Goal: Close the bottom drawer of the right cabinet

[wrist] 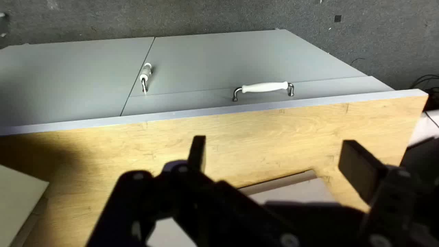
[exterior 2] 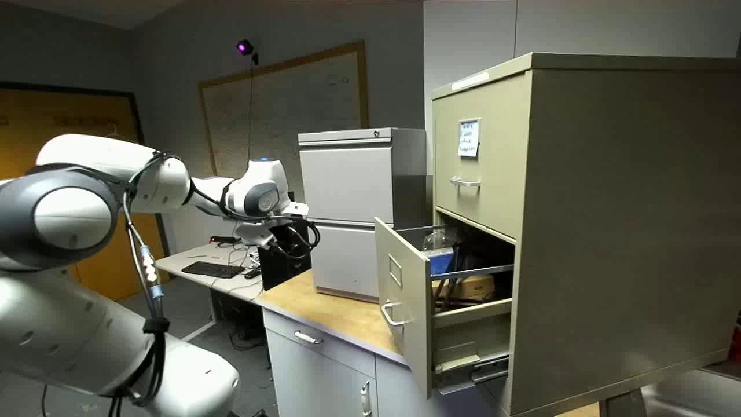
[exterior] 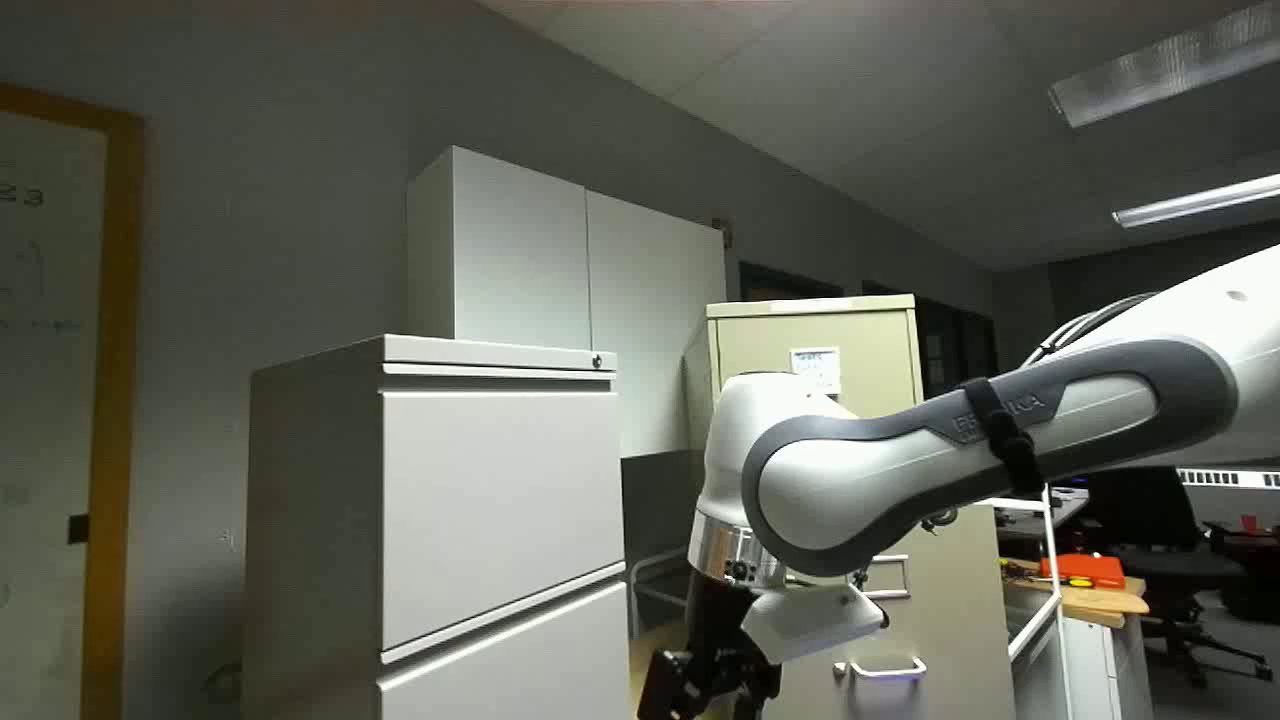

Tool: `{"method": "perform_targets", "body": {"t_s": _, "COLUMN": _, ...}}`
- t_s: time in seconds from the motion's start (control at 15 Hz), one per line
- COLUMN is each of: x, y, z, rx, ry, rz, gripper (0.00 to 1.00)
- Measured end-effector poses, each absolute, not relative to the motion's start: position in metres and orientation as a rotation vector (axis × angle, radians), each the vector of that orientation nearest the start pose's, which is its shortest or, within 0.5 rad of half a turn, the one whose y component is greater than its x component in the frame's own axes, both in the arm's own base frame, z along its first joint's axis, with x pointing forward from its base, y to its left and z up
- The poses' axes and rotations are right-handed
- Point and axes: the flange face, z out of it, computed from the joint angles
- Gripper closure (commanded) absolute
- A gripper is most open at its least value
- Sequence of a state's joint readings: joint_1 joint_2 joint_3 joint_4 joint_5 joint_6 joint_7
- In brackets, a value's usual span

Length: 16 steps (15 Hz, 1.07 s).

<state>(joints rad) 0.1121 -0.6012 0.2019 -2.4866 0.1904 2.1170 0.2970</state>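
Drawer (exterior 2: 414, 289) of the tan cabinet (exterior 2: 625, 231) juts out to one side of my gripper (wrist: 277, 161), apart from its spread jaws, and a sideways sweep from here, I judge, could hook a jaw on the handle (exterior: 888, 674) or jam the drawer through off-centre pressure.

Tan cabinet (exterior: 868, 360): white label (exterior: 816, 370) high on its face, lower drawer front (exterior: 950, 625) standing out
Arm (exterior: 890, 475): before the tan cabinet, partly hiding it
Gripper (exterior: 712, 688): at the tan cabinet's lower left, partly out of view
Grey cabinet (exterior: 315, 520): left of the tan cabinet, drawers (exterior: 500, 510) closed
White cupboard (exterior: 520, 255): behind the tan cabinet, leftward
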Motion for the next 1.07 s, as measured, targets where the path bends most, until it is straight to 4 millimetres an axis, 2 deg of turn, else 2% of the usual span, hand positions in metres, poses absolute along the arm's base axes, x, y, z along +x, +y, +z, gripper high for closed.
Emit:
{"method": "perform_targets", "body": {"t_s": 0.53, "x": 0.369, "y": 0.136, "z": 0.513, "rx": -3.000, "ry": 0.129, "rz": -0.311, "gripper": 0.00}}
{"method": "perform_targets", "body": {"t_s": 0.6, "x": 0.369, "y": 0.136, "z": 0.514, "rx": -2.998, "ry": 0.135, "rz": -0.314, "gripper": 0.10}}
{"method": "perform_targets", "body": {"t_s": 0.67, "x": 0.370, "y": 0.135, "z": 0.515, "rx": -2.994, "ry": 0.151, "rz": -0.325, "gripper": 0.25}}
{"method": "perform_targets", "body": {"t_s": 0.87, "x": 0.375, "y": 0.127, "z": 0.522, "rx": -2.966, "ry": 0.251, "rz": -0.384, "gripper": 0.50}}
{"method": "perform_targets", "body": {"t_s": 1.07, "x": 0.381, "y": 0.107, "z": 0.528, "rx": -2.925, "ry": 0.414, "rz": -0.432, "gripper": 0.73}}
